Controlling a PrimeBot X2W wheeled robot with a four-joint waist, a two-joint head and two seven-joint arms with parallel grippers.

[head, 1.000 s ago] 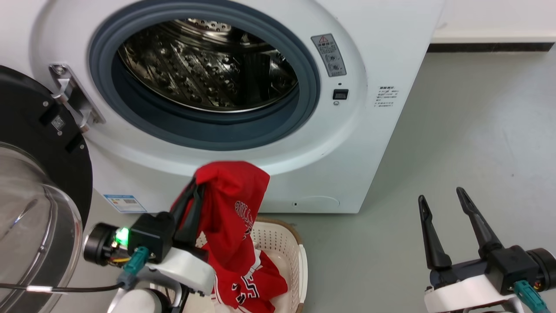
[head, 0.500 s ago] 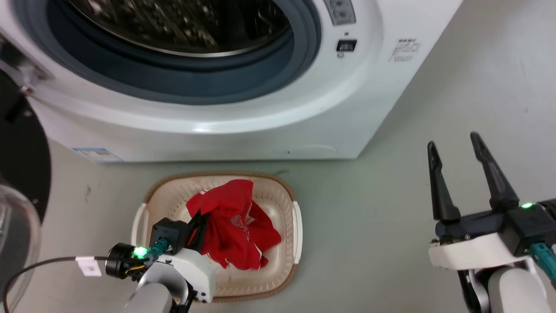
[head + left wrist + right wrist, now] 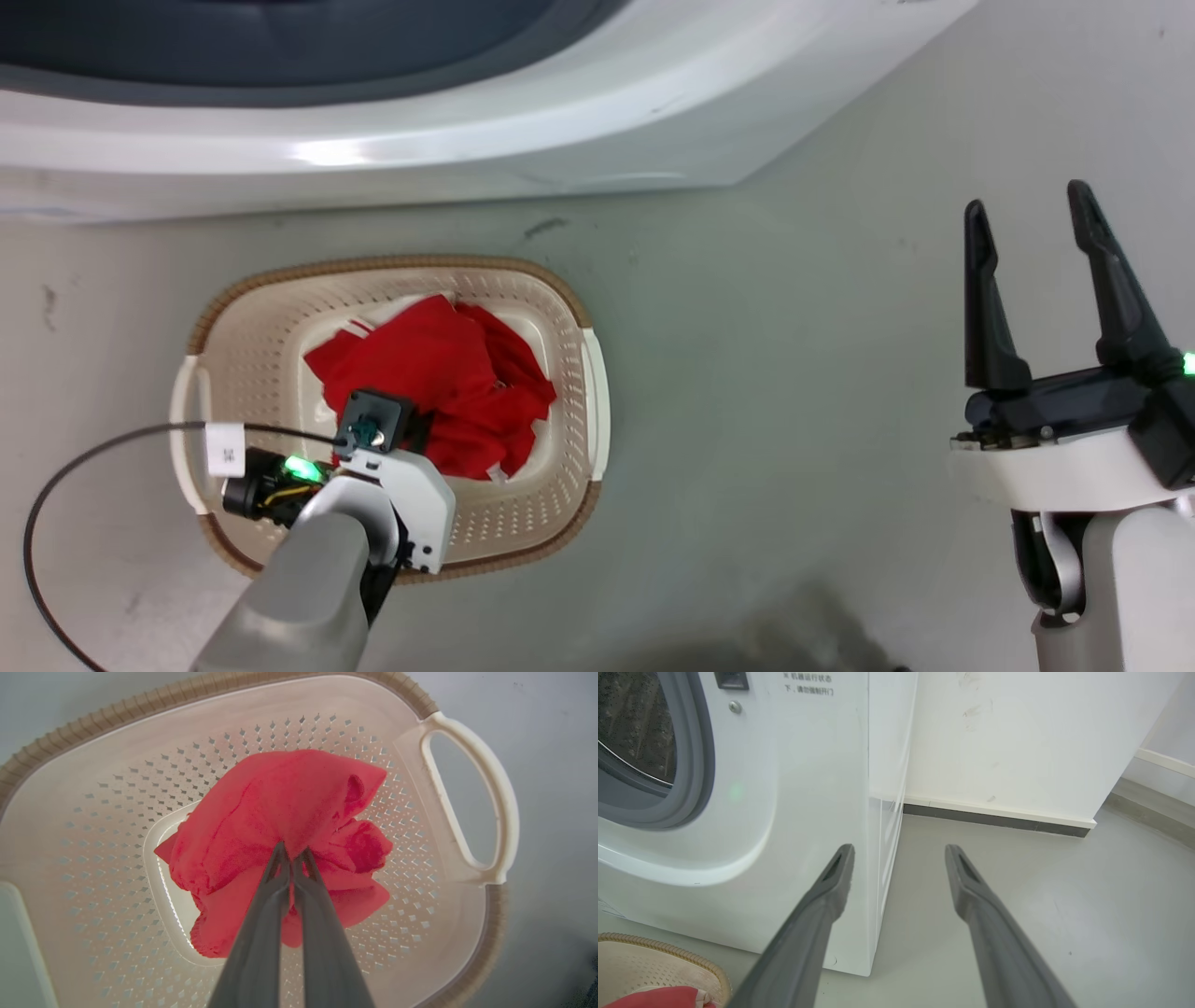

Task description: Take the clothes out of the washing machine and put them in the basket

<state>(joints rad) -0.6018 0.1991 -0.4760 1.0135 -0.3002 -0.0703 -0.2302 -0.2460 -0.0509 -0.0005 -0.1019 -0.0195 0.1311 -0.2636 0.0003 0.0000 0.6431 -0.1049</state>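
Your left end effector (image 3: 292, 851), pressed together on a fold of the red clothes (image 3: 439, 373), hangs inside the basket (image 3: 392, 266) at lower left of the head view, on the floor (image 3: 794, 373) before the washing machine (image 3: 467, 140). Your right end effector (image 3: 1027, 198) stands spread and empty at right. The load looks delivered; what remains, by appearances, is letting go. The drum is cut off at the top edge, and the right wrist view gives a dim sliver of it, so you cannot confirm it is empty, nor count the garments in the heap.
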